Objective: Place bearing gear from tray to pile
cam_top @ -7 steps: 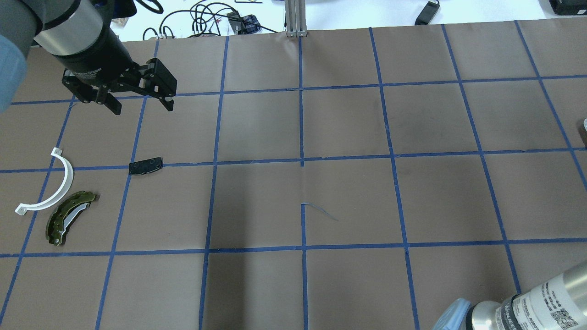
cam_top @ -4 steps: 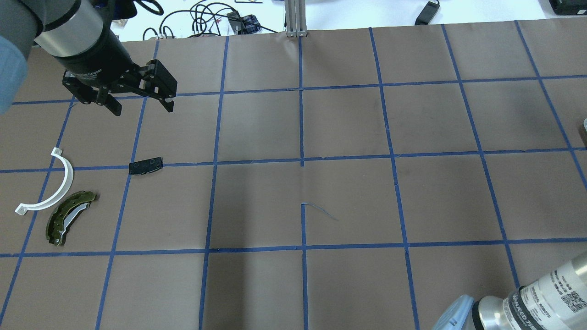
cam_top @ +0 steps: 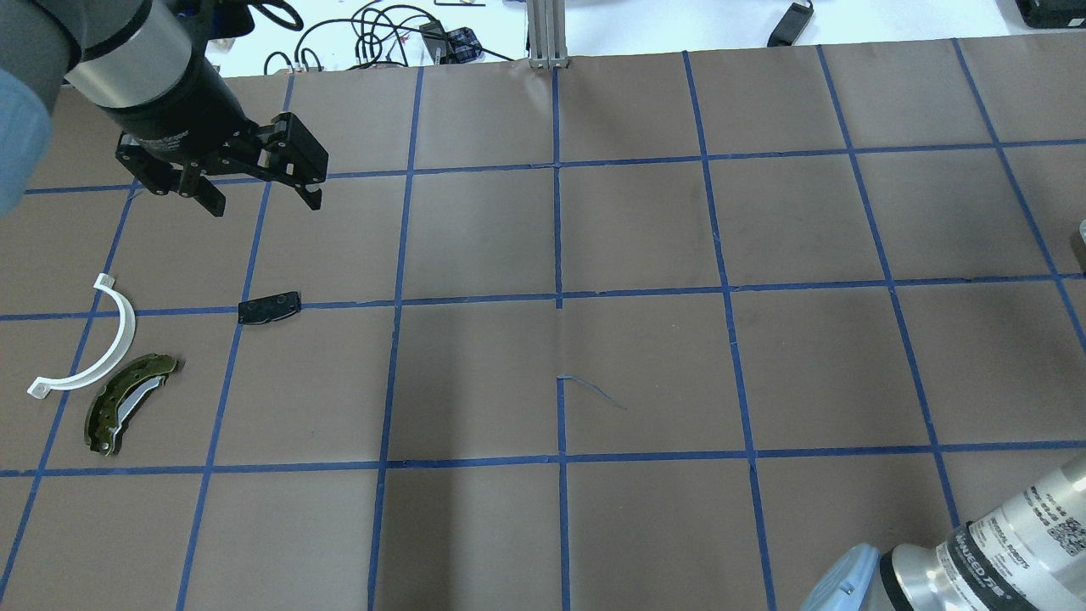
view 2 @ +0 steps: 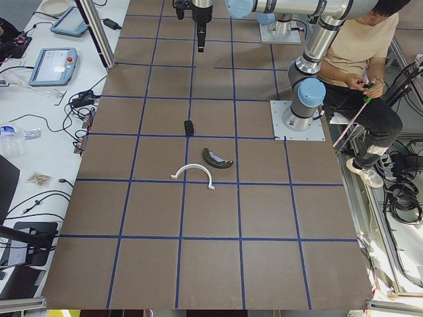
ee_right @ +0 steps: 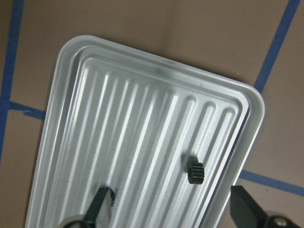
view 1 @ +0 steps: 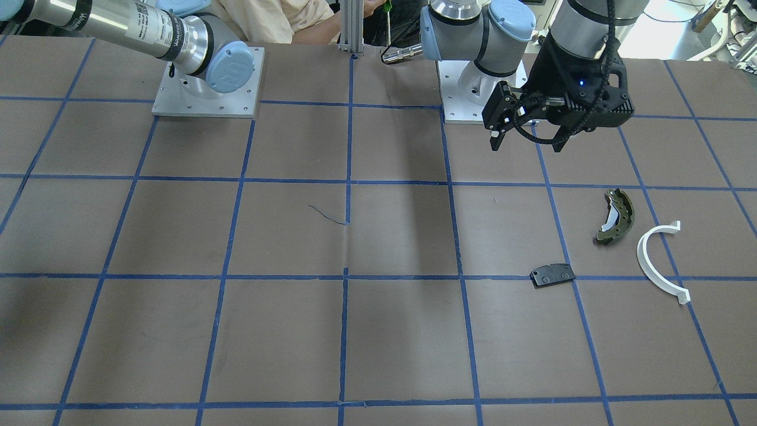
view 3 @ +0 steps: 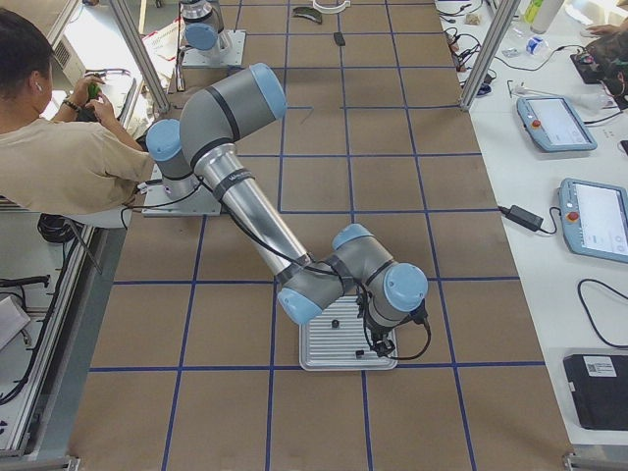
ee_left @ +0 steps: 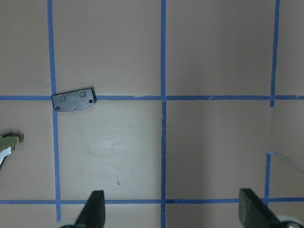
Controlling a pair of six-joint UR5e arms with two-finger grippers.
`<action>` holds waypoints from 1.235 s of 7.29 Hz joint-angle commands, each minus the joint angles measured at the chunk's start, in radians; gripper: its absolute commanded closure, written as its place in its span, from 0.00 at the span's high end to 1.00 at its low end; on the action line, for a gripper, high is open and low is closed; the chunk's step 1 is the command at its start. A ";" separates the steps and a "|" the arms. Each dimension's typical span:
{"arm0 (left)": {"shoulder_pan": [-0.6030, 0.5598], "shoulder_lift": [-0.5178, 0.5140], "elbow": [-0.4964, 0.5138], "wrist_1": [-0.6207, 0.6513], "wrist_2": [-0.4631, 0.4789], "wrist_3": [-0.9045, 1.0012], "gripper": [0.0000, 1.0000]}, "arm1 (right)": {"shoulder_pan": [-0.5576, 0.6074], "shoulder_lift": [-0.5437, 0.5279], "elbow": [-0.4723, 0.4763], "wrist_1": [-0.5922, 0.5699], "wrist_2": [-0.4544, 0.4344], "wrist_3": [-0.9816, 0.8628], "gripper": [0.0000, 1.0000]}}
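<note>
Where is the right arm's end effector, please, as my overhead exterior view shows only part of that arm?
Observer: The right end effector hangs over a ribbed metal tray.
Operator: Is anything on the tray?
Observer: Yes, a small black gear lies on its ribs.
Operator: Is it gripped?
Observer: No, the fingers are open and clear of the gear.
</note>
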 commanded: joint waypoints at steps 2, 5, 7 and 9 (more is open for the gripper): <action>0.000 0.001 0.002 0.000 0.000 0.000 1.00 | -0.007 0.040 -0.015 -0.003 -0.008 0.005 0.85; 0.000 0.001 0.000 0.000 0.000 0.002 1.00 | -0.007 0.069 -0.016 -0.046 -0.014 0.007 0.78; 0.000 0.001 0.000 0.000 0.002 0.002 1.00 | -0.007 0.076 -0.012 -0.054 -0.034 0.007 0.73; 0.000 0.001 0.000 0.000 0.000 0.002 1.00 | -0.007 0.089 -0.012 -0.052 -0.077 0.004 0.69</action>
